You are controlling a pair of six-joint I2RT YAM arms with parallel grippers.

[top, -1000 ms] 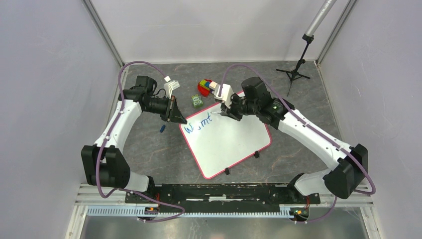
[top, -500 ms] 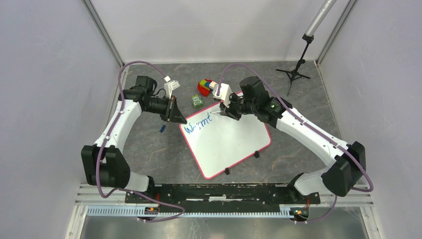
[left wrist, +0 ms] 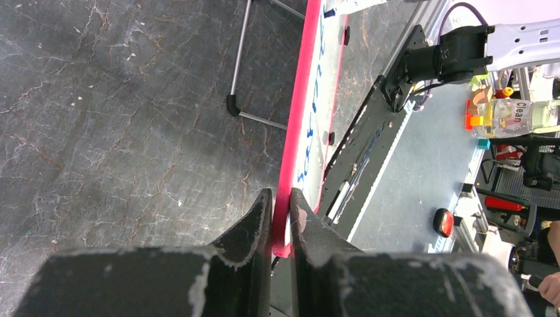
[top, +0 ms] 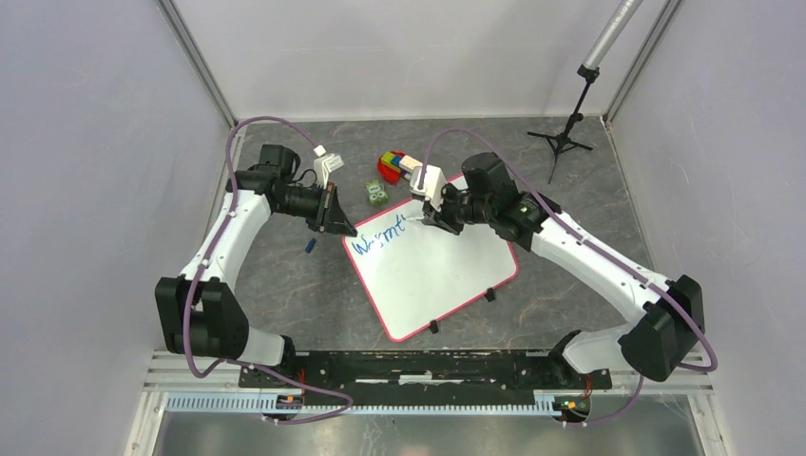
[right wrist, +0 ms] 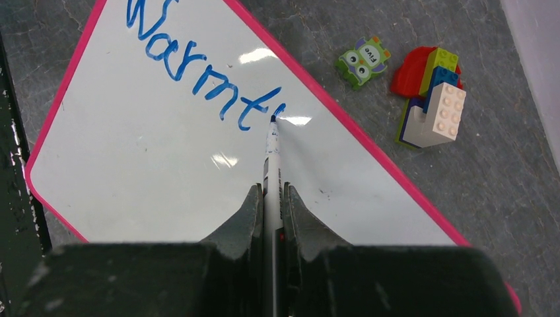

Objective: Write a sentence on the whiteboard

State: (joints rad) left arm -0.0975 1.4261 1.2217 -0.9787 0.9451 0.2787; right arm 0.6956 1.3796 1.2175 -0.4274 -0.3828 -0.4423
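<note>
Whiteboard (top: 447, 275) lies flat mid-table between the arms, its sentence (right wrist: 210, 88) reaching only "Warmt", right gripper (right wrist: 272, 193) clamped on a marker (right wrist: 271, 152) touching the board, left gripper (left wrist: 281, 198) pinching the far-left rim; most looks unwritten.

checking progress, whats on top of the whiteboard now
Blue lettering, "Warmt" plus a stroke, with the marker tip on it, held by the right pincer. That arm covers the whiteboard's far corner.
</note>
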